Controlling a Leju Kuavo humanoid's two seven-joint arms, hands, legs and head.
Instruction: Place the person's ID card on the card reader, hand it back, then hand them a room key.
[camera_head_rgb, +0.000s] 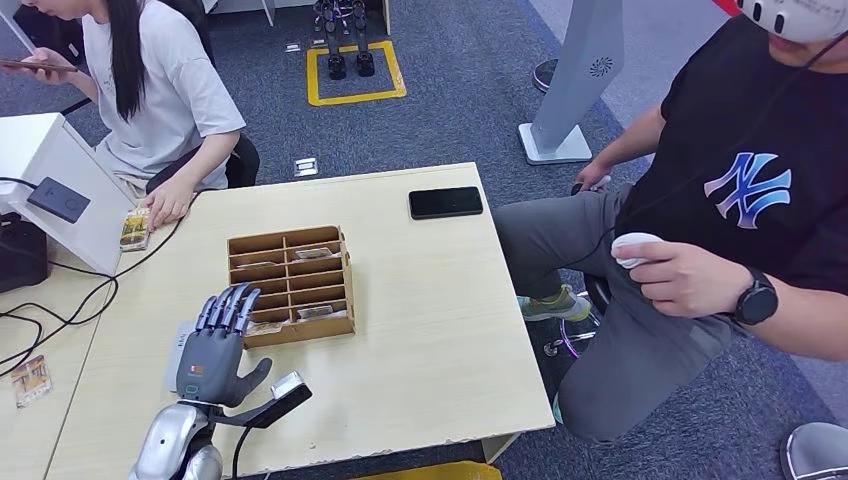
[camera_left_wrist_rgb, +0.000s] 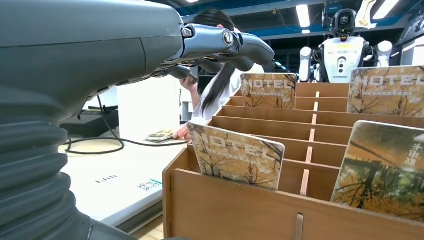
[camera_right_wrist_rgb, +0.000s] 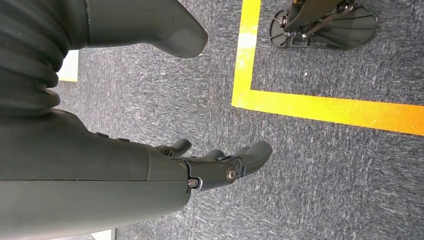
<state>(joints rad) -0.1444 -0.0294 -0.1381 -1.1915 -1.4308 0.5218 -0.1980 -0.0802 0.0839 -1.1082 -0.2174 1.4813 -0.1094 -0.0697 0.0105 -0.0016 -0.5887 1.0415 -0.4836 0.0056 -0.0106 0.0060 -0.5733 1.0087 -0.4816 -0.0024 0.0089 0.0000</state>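
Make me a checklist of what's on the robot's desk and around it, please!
Surface: pale wooden table.
Job's things: slotted wooden box holding hotel cards; a card under a seated person's hand; black reader on a white stand.
Clutter: phone; another card at the table's left.
Hands: left hand empty, fingers apart, beside the box; right hand empty, hanging over carpet.
Cables: black cables at left.
Surroundings: second person seated right; yellow floor square.

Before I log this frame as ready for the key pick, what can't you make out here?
- Head view: the left robot hand covers the wooden card box's near-left corner.
- Left wrist view: the nearest right key card runs off the picture's edge.
- Head view: the card by the person's hand is too small to read.
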